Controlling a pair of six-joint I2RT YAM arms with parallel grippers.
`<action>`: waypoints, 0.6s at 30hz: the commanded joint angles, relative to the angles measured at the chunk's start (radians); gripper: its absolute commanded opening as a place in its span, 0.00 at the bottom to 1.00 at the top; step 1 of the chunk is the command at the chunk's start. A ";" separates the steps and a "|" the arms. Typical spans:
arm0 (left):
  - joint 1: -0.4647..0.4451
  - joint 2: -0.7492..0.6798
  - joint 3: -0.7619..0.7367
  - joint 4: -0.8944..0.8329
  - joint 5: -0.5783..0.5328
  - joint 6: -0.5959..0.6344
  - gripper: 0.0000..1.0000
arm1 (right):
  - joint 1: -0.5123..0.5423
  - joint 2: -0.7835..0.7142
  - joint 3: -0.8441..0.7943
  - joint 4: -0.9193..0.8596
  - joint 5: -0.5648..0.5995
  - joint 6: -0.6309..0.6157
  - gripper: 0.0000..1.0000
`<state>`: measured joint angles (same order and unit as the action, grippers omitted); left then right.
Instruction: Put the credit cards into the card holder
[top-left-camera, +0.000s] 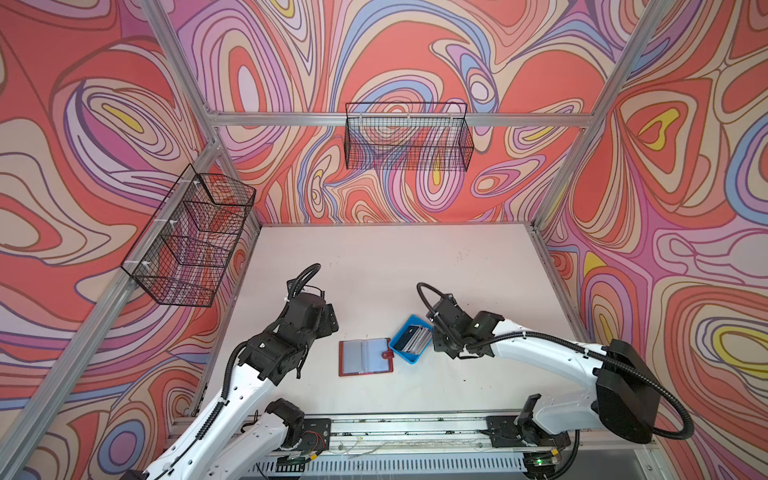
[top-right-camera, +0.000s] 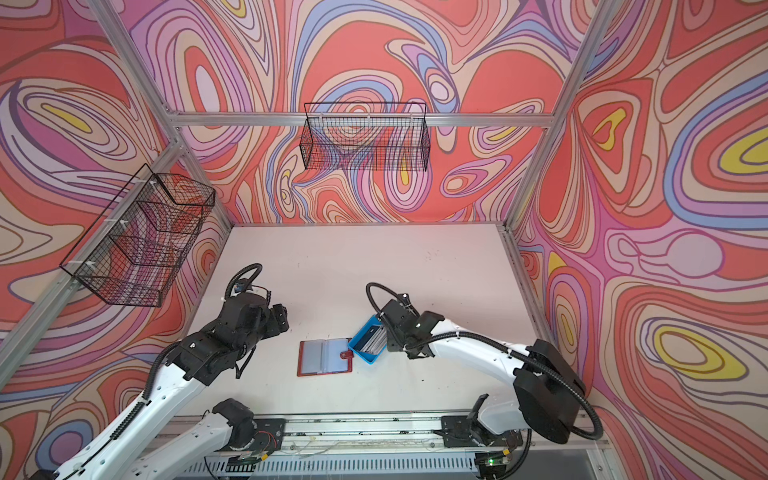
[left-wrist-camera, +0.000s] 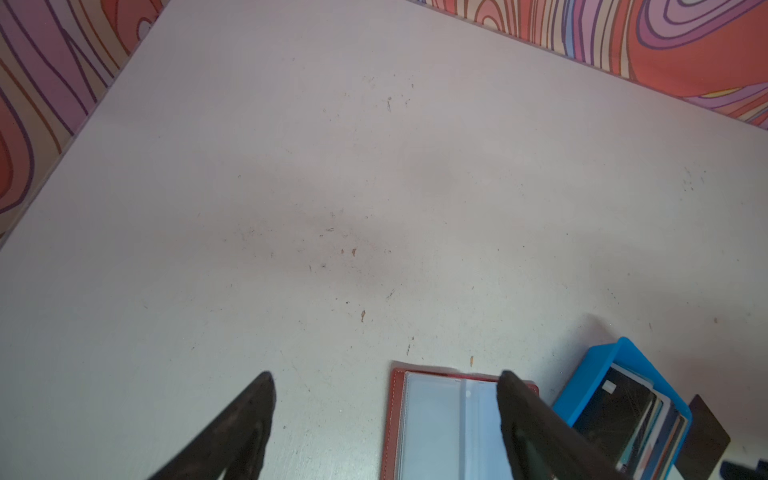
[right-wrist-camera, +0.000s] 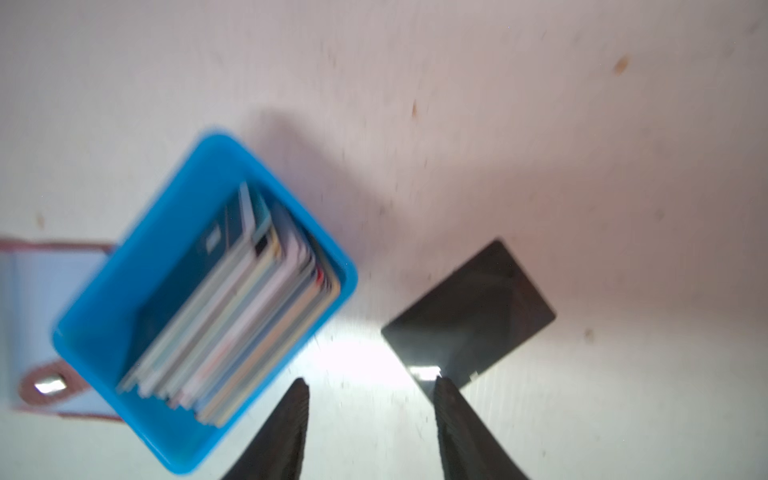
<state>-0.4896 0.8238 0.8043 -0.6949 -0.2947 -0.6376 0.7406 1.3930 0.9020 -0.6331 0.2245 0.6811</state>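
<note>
Our left hand (left-wrist-camera: 386, 376) and right hand (right-wrist-camera: 370, 380) gape empty; we see no credit cards (right-wrist-camera: 232, 316) in the card holder (top-left-camera: 365, 356).

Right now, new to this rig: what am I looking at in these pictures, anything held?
A left arm and a right arm stand at a table, each ending in a two-finger gripper. Both top views look down on the scene from one stereo camera; each wrist view looks out from its arm's wrist. On the table lie an open card holder and a blue tray with the credit cards on edge. One black card lies outside the tray, by a right fingertip. The left gripper and the right gripper are both open, holding nothing.
</note>
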 joint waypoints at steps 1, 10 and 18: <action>0.005 0.024 -0.011 0.087 0.152 0.066 0.78 | -0.151 0.064 0.008 0.025 0.005 -0.088 0.52; -0.128 0.109 -0.063 0.283 0.425 0.038 0.60 | -0.247 0.231 0.000 0.114 -0.162 -0.119 0.49; -0.405 0.096 -0.198 0.514 0.340 -0.146 0.56 | -0.246 0.187 -0.116 0.125 -0.276 -0.109 0.43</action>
<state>-0.8597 0.9306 0.6582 -0.2932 0.0662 -0.6968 0.4965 1.5944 0.8398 -0.4984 0.0360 0.5701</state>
